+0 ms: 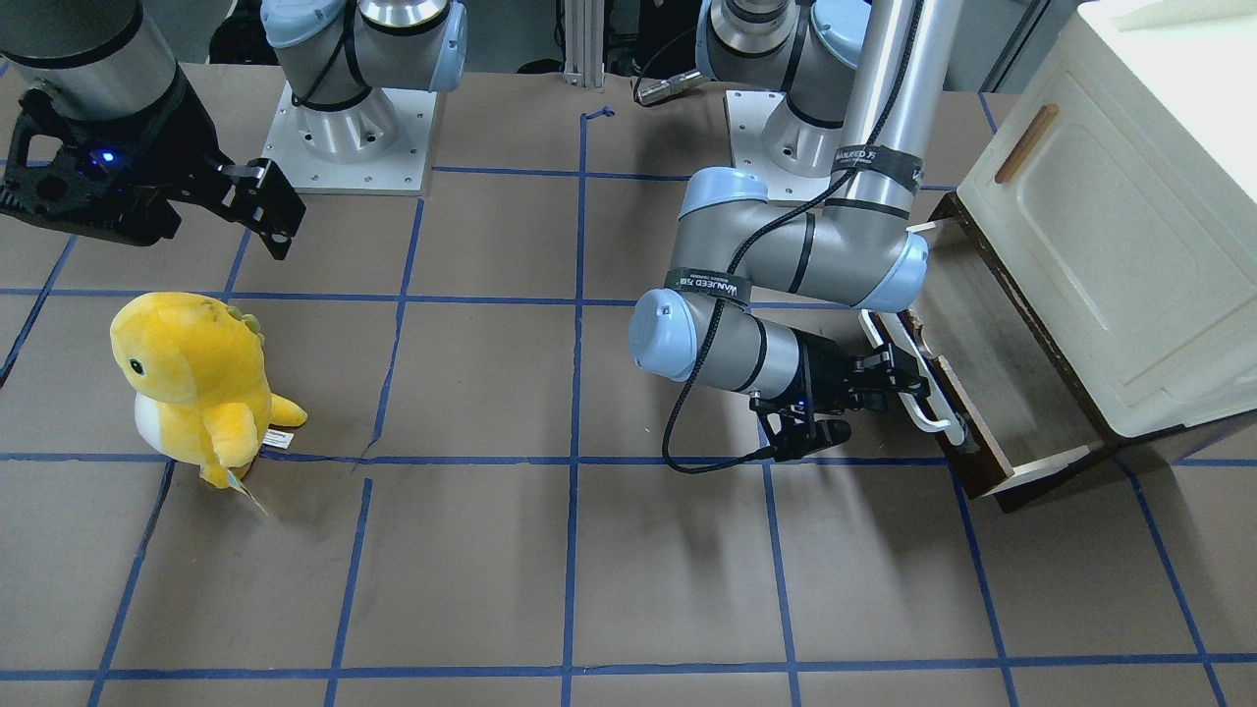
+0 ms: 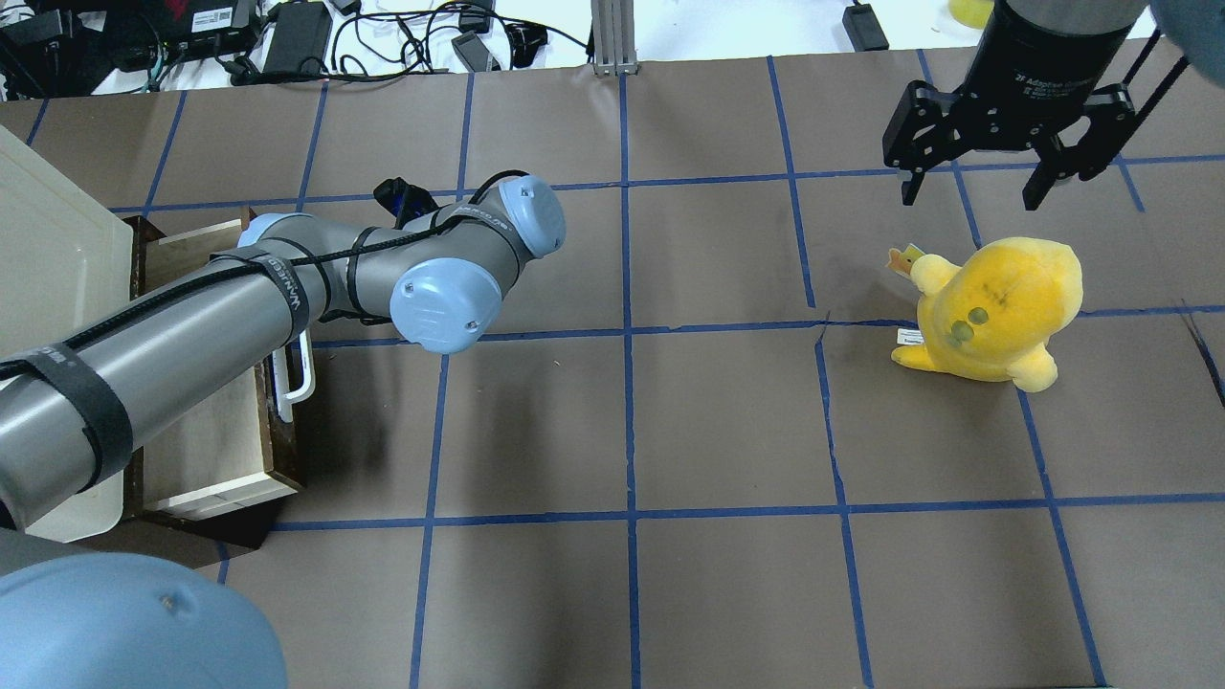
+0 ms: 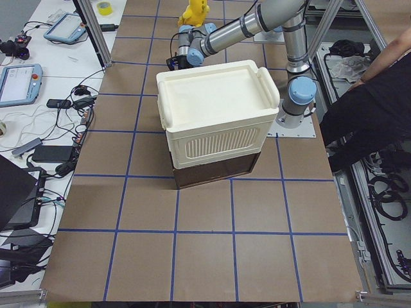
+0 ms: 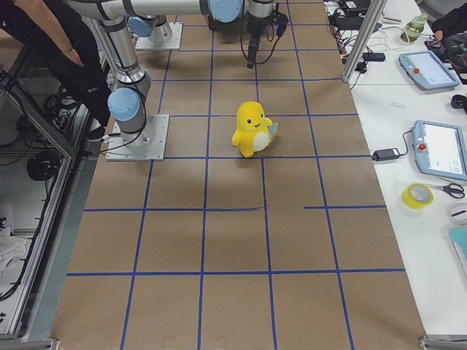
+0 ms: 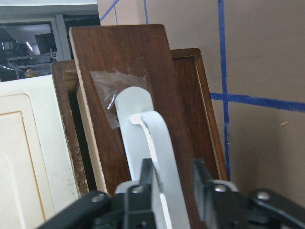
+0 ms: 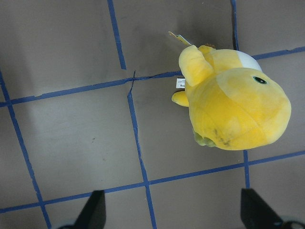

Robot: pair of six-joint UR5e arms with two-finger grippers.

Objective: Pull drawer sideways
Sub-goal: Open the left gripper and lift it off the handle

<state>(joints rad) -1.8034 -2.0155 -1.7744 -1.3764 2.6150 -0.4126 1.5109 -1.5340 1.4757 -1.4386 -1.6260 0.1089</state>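
The drawer (image 1: 987, 368) stands pulled out from under the cream cabinet (image 1: 1110, 216). It has a dark brown front, a pale bottom and a white bar handle (image 1: 933, 412). My left gripper (image 1: 911, 381) is opening around that handle near its middle. In the left wrist view both fingers (image 5: 143, 186) sit loosely around the white bar (image 5: 152, 138) against the brown front (image 5: 124, 57). In the overhead view the drawer (image 2: 206, 440) and handle (image 2: 304, 368) show at the left, with the gripper hidden under the arm. My right gripper (image 2: 976, 187) hangs open and empty above the table, far from the drawer.
A yellow plush toy (image 1: 191, 383) stands on the brown paper near my right gripper; it also shows in the right wrist view (image 6: 233, 105) and the overhead view (image 2: 995, 306). The cabinet door has a small wooden handle (image 1: 1026, 142). Blue tape lines grid the table.
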